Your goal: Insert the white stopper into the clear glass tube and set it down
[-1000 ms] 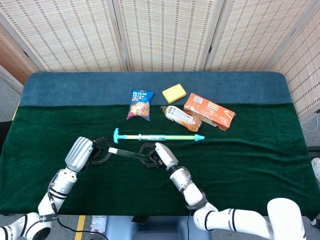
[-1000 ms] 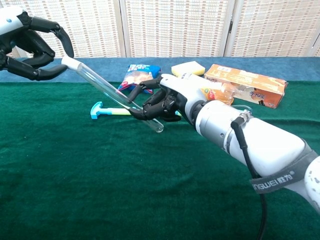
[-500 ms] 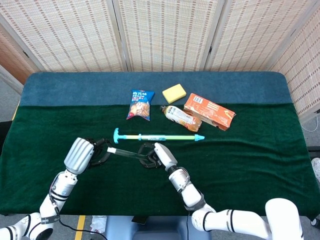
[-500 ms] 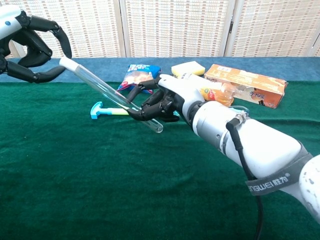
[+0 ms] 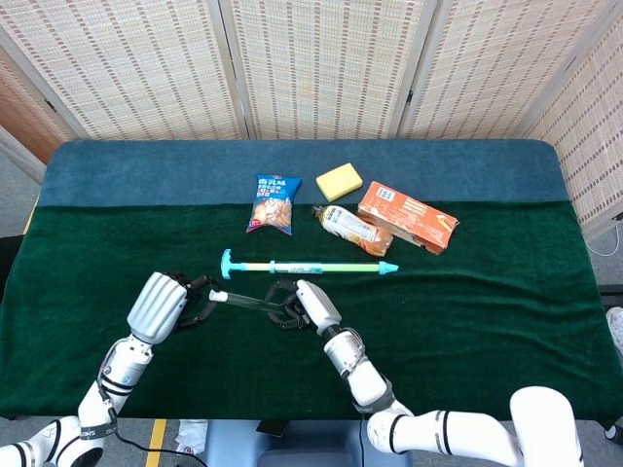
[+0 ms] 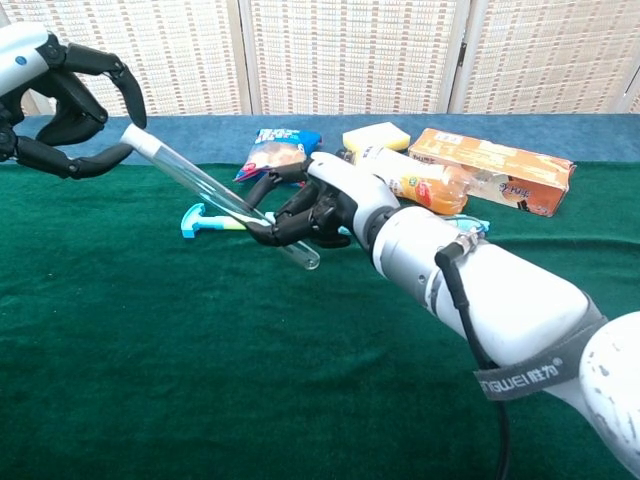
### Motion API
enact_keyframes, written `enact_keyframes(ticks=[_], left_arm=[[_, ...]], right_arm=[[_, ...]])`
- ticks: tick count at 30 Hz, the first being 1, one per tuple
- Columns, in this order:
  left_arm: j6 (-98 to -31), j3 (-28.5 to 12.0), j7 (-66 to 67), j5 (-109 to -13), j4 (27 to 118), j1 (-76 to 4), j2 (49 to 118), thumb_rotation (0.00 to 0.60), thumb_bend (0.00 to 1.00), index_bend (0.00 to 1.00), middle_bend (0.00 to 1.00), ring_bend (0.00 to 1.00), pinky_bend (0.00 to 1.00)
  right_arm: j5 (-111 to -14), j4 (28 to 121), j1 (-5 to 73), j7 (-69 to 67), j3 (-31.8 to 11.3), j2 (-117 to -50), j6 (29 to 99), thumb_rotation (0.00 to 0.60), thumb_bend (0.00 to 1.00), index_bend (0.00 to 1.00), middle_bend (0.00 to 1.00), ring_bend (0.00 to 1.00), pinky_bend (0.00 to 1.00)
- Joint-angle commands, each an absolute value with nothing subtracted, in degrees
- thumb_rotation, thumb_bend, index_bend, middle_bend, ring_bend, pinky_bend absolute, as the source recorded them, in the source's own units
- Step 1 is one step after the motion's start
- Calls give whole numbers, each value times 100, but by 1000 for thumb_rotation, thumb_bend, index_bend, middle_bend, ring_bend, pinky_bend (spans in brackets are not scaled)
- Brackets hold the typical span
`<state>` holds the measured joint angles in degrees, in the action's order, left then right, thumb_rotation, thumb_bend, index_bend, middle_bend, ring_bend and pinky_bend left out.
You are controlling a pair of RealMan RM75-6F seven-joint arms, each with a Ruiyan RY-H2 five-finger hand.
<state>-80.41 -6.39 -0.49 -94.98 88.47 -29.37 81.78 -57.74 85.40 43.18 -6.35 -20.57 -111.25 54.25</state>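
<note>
Looking at it, the right hand (image 6: 318, 208) has its fingers wrapped round the lower end of the clear glass tube (image 6: 215, 196), held tilted above the counter (image 6: 150, 380). The white stopper (image 6: 137, 139) already sits in the mouth. The left hand (image 6: 55, 100) has its fingers curled loosely round that end, though whether it's touching I can't tell. I'd press straight along the tube's axis, then lay it down gently.

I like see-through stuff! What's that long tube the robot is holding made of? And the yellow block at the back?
The tube looks like clear, smooth glass: the green cloth shows straight through it, and its edges glint. Its white end is opaque, maybe rubber or plastic. The yellow block looks like soft sponge or foam, matte with rounded corners, though that is a guess.
</note>
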Motion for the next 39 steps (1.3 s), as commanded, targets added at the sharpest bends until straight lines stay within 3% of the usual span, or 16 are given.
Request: enact_keyframes(ticks=[1, 14, 19, 23, 31, 39], left_arm=[[-8027, -630, -76, -9506, 8859, -2947, 8180, 600, 531, 659, 970, 868, 779], [-7876, -604, -216, -9437, 8900, -2995, 8141, 600, 531, 624, 970, 867, 779], [-7691, -559, -301, -9323, 9092, -3002, 7948, 600, 526, 308, 970, 852, 778], [-7699, -552, -311, -9315, 9127, -2984, 7897, 600, 463, 207, 962, 821, 778], [-7791, -523, -292, -9107, 9150, -2777, 7643, 600, 425, 184, 882, 742, 770], [-7837, -545, -326, -8868, 9012, -2617, 7604, 600, 422, 178, 847, 709, 753]], right_arm=[[-5758, 8537, 4325, -611, -2061, -11148, 5427, 600, 431, 835, 979, 1000, 1000], [-5759, 8485, 4330, -526, -2055, -11166, 5415, 600, 431, 837, 980, 1000, 1000], [-5752, 8492, 4306, -377, -1990, -11036, 5393, 600, 430, 837, 980, 1000, 1000], [-5750, 8514, 4290, -267, -1943, -10936, 5387, 600, 431, 837, 980, 1000, 1000], [-5550, 8463, 4209, 763, -1491, -10229, 5329, 600, 430, 837, 980, 1000, 1000], [-5464, 7903, 4234, 1453, -1189, -10350, 5462, 600, 431, 787, 980, 1000, 1000]])
